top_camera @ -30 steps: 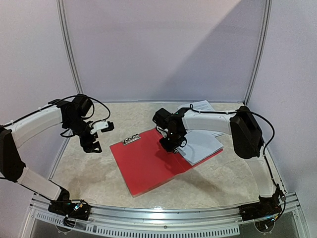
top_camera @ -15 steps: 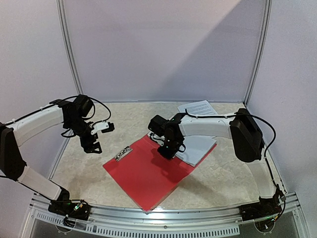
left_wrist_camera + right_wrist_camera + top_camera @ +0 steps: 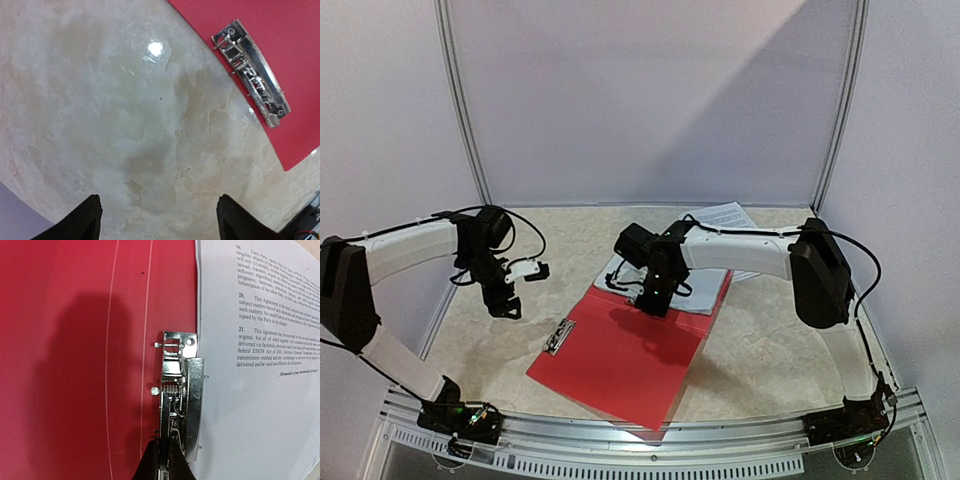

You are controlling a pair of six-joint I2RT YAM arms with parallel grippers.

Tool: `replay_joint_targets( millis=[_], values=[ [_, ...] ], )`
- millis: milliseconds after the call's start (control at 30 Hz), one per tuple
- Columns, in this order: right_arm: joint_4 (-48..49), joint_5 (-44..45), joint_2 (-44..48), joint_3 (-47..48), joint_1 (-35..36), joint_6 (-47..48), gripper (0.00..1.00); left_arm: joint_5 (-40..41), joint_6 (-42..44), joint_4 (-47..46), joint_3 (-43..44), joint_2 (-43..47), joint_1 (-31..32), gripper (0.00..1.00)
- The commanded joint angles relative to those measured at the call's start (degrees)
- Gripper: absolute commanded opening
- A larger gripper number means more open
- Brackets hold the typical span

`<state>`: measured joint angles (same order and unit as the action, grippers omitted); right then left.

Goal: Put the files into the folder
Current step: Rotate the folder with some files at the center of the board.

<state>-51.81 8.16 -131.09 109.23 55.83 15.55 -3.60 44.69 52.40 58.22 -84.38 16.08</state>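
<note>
In the last second the folder (image 3: 620, 362) has swung round and slid toward the near left of the desk (image 3: 760, 350). The long silver clip (image 3: 252, 75) on its left leaf has gone from the far side down toward my left arm. The right gripper (image 3: 164, 460) has travelled left with it, and its fingers have drawn in. In the wrist view they now look pinched onto the near end of a smaller spring clip (image 3: 177, 390), which stands where the red meets the files (image 3: 250, 405). I judge that I dragged the folder by that clip rather than merely nudging it. The stack came along, lying on the far half of the folder just beside the spring clip; I cannot tell if any sheet is under it. The left gripper (image 3: 159, 220) hangs over bare desk, fingers spread wide and holding nothing. One more printed sheet (image 3: 722, 214) lies at the far right, right beside the folder, so the filing is not finished.
</note>
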Motion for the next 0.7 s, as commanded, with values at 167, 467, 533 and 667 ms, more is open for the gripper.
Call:
replay_joint_targets(
  millis=[167,467,533,667],
  values=[
    [8.78,4.48,-3.98,4.33,0.30,17.88,0.12,2.29,2.38,-6.67,-8.44,-3.95,3.40,0.73],
    [13.92,6.41,-1.61,6.24,0.18,14.46,0.38,7.52,3.47,-11.66,-12.96,-6.57,11.09,0.63],
    [14.59,5.50,1.26,4.96,-0.06,9.21,0.42,6.78,3.26,-11.18,-12.45,-7.37,12.25,0.62],
    [15.80,2.32,9.54,-1.53,-2.75,-7.06,0.54,8.14,4.23,-10.92,-11.62,-9.05,15.44,0.62]
  ],
)
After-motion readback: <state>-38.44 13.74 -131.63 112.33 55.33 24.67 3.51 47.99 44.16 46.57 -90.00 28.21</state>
